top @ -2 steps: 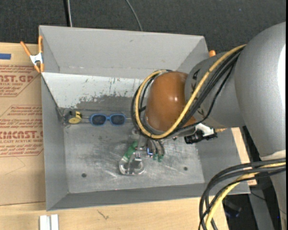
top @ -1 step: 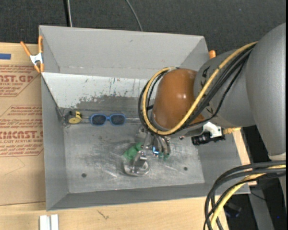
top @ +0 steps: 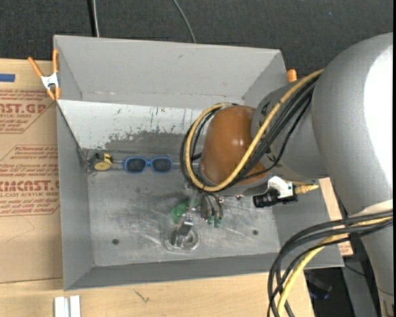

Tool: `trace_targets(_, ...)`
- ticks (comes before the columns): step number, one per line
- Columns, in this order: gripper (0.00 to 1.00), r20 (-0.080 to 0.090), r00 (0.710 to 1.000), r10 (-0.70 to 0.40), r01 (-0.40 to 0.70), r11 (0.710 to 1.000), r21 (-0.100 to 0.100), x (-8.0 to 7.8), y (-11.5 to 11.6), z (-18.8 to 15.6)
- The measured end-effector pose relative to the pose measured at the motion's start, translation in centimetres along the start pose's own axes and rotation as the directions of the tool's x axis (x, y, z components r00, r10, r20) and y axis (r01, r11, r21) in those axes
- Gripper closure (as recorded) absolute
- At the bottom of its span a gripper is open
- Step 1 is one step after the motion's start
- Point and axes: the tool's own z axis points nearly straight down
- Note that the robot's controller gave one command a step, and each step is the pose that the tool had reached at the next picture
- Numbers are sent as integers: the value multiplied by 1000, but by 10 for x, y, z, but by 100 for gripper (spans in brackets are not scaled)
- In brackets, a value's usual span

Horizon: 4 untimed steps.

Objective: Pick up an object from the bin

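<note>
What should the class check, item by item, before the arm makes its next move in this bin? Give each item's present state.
1. The claw is down near the floor of the bin: ok.
2. A target lies at the claw: the small green thing sits right beside it: ok.
3. The small green thing is actually gripped: cannot tell.
4. Neighbours are out of the way: the clear thing lies close in front and might get nudged: not ok.
5. The blue sunglasses and the yellow thing lie well apart from the claw, by the back wall: ok.
</note>
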Motion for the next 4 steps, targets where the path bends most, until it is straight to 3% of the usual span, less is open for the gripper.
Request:
trace_targets(1,0,1,1000,-2,2,1000,3,0,1,-3)
trace_targets(2,100,8,1000,-3,3,1000,-2,-2,3,-6)
trace_targets(3,100,5,1000,-4,4,1000,2,-2,4,-13)
trace_targets(4,100,11,1000,-5,5,1000,0,-3,6,-73)
